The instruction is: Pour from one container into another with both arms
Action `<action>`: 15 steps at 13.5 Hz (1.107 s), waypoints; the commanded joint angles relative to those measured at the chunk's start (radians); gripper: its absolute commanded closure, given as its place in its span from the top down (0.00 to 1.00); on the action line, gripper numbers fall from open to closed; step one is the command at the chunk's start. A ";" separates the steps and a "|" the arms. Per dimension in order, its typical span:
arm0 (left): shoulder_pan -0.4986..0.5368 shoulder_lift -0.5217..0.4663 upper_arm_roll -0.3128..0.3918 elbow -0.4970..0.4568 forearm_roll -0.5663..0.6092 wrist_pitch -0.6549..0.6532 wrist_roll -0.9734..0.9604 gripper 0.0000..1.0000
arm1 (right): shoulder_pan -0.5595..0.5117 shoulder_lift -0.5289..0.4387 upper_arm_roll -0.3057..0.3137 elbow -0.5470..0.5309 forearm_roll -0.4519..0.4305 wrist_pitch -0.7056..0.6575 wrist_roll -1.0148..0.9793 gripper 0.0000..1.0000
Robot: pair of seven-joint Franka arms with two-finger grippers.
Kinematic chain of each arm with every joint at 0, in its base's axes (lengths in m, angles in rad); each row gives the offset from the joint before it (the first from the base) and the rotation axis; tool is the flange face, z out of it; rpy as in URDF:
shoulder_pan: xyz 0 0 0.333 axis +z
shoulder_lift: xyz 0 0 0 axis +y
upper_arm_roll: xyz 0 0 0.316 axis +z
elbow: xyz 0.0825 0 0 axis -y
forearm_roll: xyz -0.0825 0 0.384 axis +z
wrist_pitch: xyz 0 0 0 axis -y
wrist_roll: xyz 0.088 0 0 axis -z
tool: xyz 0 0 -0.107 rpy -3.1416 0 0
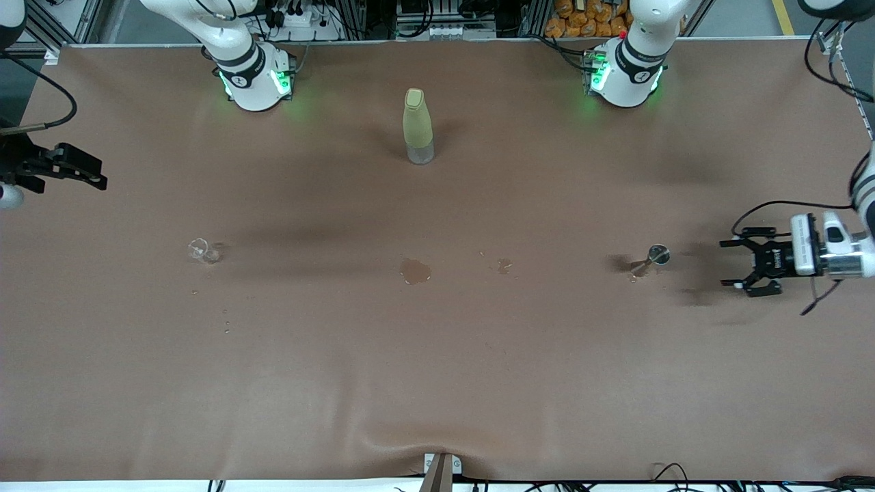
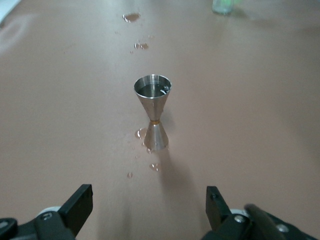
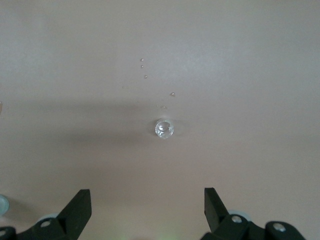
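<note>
Both hands wide and empty, at opposite ends of the counter.

Front view: the left hand (image 1: 737, 263) hangs low at the left arm's end, fingers spread, holding nothing, just beside the steel jigger (image 1: 649, 262) standing upright. The right hand (image 1: 85, 171) is at the right arm's end, wide apart and empty, well apart from the small clear glass (image 1: 204, 251). A yellow-green bottle (image 1: 417, 126) stands farther from the camera, midway between the bases; a puddle (image 1: 415, 271) lies on the bare brown counter (image 1: 437, 369), with open room toward the near edge.
Left wrist view: jigger (image 2: 153, 112) upright ahead of the spread fingers (image 2: 80, 202), untouched, droplets around its foot.
Right wrist view: glass (image 3: 164, 128) seen from above, apart from the open fingers (image 3: 77, 205), droplets near it.
</note>
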 commanded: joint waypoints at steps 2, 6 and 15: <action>-0.016 -0.155 -0.005 -0.020 0.062 -0.008 -0.142 1.00 | -0.023 0.026 0.012 0.034 -0.011 0.007 0.016 1.00; -0.068 -0.302 -0.008 -0.020 0.157 -0.009 -0.383 1.00 | -0.020 0.028 0.012 0.027 -0.009 -0.028 0.016 1.00; -0.134 -0.410 -0.153 0.070 0.402 -0.009 -0.912 1.00 | -0.012 0.034 0.015 0.025 -0.006 -0.048 0.013 1.00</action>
